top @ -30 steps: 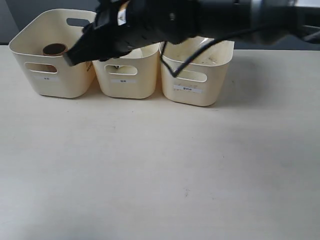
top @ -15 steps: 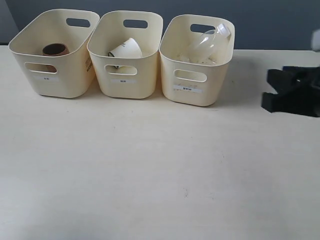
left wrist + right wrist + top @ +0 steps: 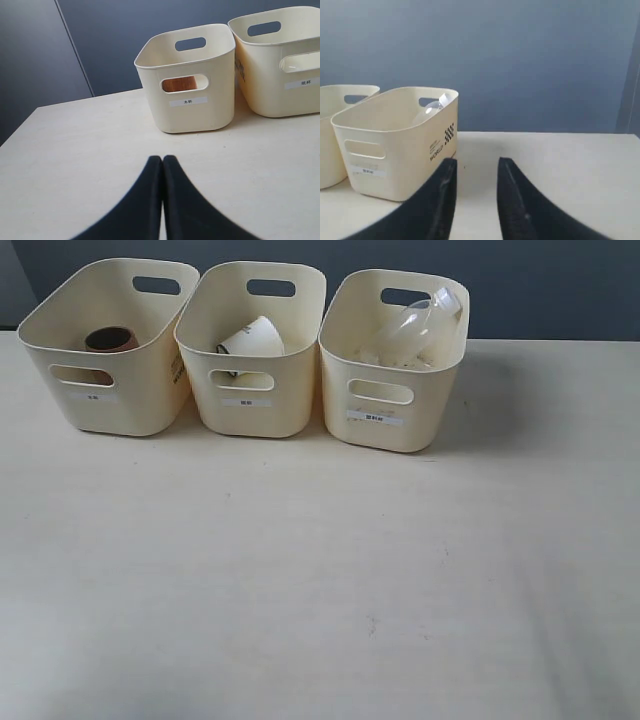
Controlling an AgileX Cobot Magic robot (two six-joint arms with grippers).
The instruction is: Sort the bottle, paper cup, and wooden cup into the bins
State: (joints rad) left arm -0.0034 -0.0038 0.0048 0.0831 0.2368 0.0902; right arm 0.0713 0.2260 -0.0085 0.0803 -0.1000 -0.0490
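Three cream bins (image 3: 395,390) stand in a row at the far edge of the pale tabletop (image 3: 320,580), touching side by side, with a dark blue-grey wall behind. One wooden cup (image 3: 109,339) sits upright in the left bin; one paper cup (image 3: 250,338) lies tilted in the middle one; one bottle (image 3: 418,320) leans in the right. The left pincer (image 3: 162,165) is pressed closed, empty; the right pincer (image 3: 476,170) is narrowly parted, empty.

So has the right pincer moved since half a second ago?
Yes. It was above the table right of the right bin in the exterior view; now it has left that view, off to the right.
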